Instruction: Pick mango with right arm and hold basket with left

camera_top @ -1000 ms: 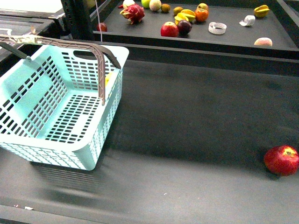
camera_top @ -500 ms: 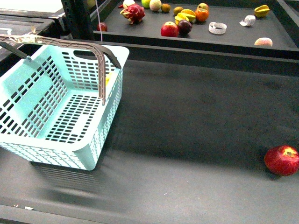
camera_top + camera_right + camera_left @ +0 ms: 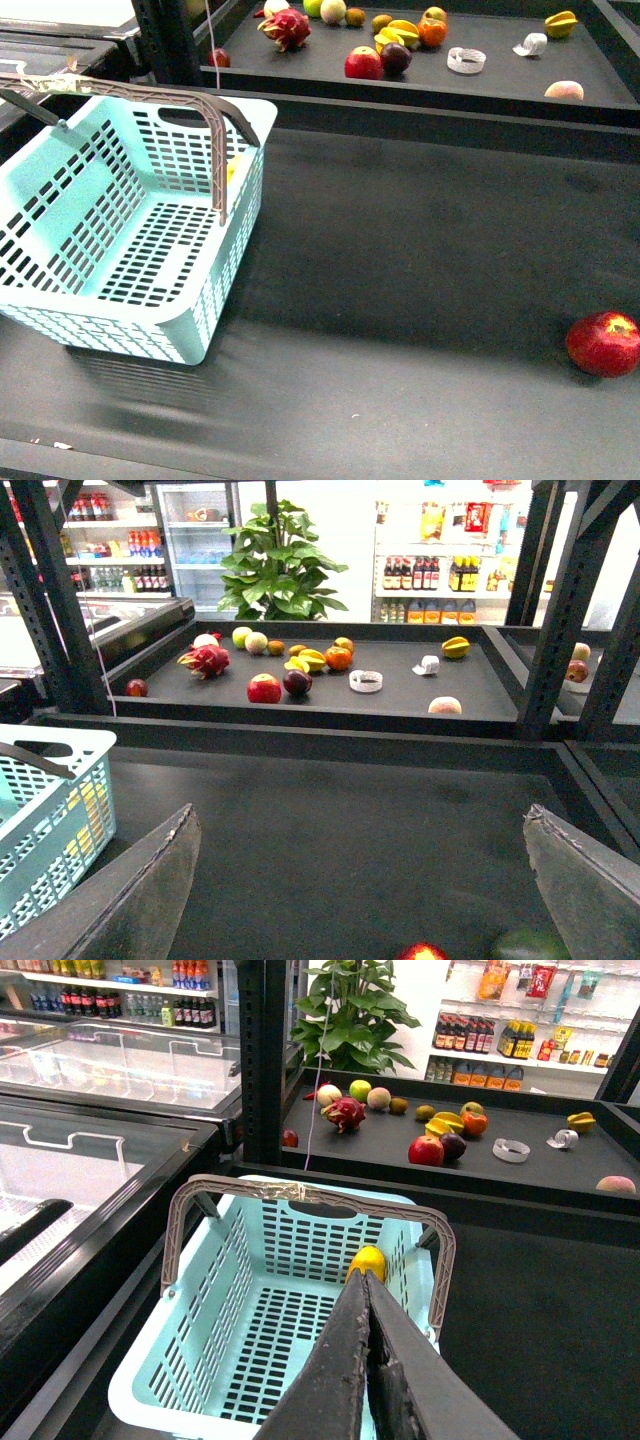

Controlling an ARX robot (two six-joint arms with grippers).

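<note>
Turquoise basket (image 3: 130,230) fills the front view's left; a red apple (image 3: 604,343) sits lower right, no arms showing. Left wrist view: the left gripper (image 3: 366,1360) is pressed together above the basket, the mango (image 3: 367,1262) at centre, inside it. Right wrist view: the right gripper (image 3: 365,880) is spread wide; it should swing toward the basket at left.

One basket (image 3: 130,250), one mango (image 3: 366,1261), and one red apple (image 3: 604,343) on the belt.
</note>
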